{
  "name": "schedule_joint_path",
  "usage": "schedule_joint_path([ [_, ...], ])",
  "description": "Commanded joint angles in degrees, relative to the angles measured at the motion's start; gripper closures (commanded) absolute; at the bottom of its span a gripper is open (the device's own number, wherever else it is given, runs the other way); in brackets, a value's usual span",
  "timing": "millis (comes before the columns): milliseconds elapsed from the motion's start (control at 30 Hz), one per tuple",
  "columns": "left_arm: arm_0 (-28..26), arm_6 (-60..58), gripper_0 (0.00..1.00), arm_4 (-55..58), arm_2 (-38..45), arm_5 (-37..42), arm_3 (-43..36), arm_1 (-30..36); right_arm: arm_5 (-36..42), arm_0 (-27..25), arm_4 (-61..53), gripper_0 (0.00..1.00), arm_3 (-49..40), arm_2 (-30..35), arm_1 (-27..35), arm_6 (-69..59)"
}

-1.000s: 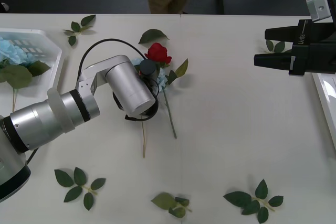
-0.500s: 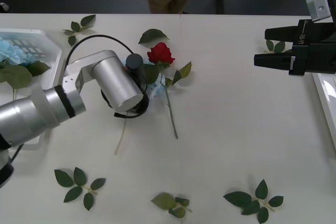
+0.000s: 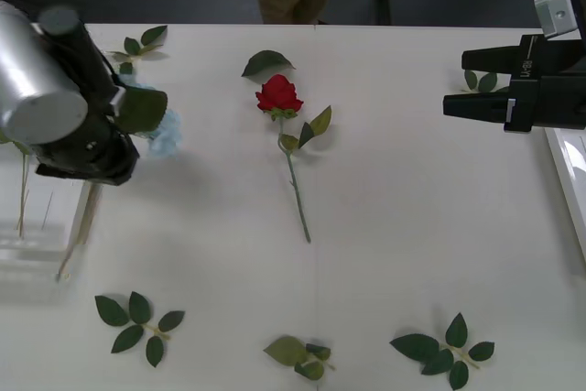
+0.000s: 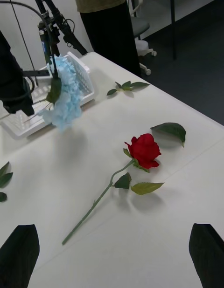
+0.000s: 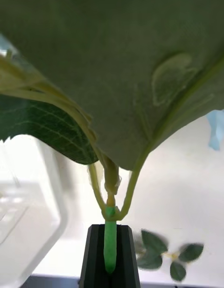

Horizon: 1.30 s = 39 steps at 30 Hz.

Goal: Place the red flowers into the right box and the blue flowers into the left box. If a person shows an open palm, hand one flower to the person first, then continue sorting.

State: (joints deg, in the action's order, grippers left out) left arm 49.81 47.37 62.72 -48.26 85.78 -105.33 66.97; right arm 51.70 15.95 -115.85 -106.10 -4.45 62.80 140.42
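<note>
Hanging from the left gripper (image 5: pixel 110 255), a pale sky-blue artificial hydrangea cluster on a thin tan-green stem (image 3: pixel 165 132) is carried just beside the shallow white slotted plastic tray (image 3: pixel 37 226), the left box, with the lower stem trailing across the tray's rim.

- Handling, judged: light and limp. The fluffy head crushes easily and offers no firm hold; the broad leaves flop. The thin stem is the only sound grip point, best taken near the leaf junction so the head does not swing.
- Left gripper: black fingers are closed on the green stem section just below the leaf fork, as the left wrist view shows; the grip is narrow, so slipping or rotation is possible.
- Second item: a deep red artificial rose on a long green stem with few leaves (image 3: pixel 279 96) lies flat on the white table (image 3: pixel 412 226), well apart from the tray. Judged equally light, with a stiffer stem; mid-stem, clear of the leaves, is the likely pick point.
- Right gripper (image 4: pixel 112 257): held above the table on the far side of the rose from the tray, beside the smooth white rim of the right box (image 3: pixel 572 180); fingers are spread wide, holding nothing.
- Loose green leaf sprigs (image 3: pixel 135 320) are scattered on the table.
</note>
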Motion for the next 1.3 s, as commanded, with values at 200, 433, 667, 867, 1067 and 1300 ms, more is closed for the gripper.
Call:
schedule_joint_path([
  [200,-2.6,0.8,1.0,8.1,13.2,0.8,0.4,14.7,0.2,-0.5,-0.8,0.06,-0.6,0.4,-0.6,0.6],
  [433,-21.2,9.8,1.0,1.8,32.5,-2.1,5.3,12.4,0.2,-0.5,-0.8,0.07,-0.5,0.4,-0.6,0.6],
  [667,-33.2,19.3,1.0,-3.4,41.3,-11.6,10.8,9.0,0.2,-0.5,-0.8,0.07,-0.4,0.4,-0.6,0.6],
  [867,-38.1,23.5,1.0,-4.9,41.3,-23.3,17.2,6.2,0.2,-0.4,-0.8,0.06,-0.4,0.3,-0.6,0.6],
  [1067,-38.0,23.6,1.0,-10.1,41.3,-26.5,19.9,0.8,0.1,-0.4,-0.8,0.07,-0.4,0.4,-0.6,0.7],
  [1300,-37.9,22.4,1.0,-17.8,41.3,-29.4,21.1,-4.0,0.2,-0.5,-0.8,0.07,-0.3,0.4,-0.6,0.9],
])
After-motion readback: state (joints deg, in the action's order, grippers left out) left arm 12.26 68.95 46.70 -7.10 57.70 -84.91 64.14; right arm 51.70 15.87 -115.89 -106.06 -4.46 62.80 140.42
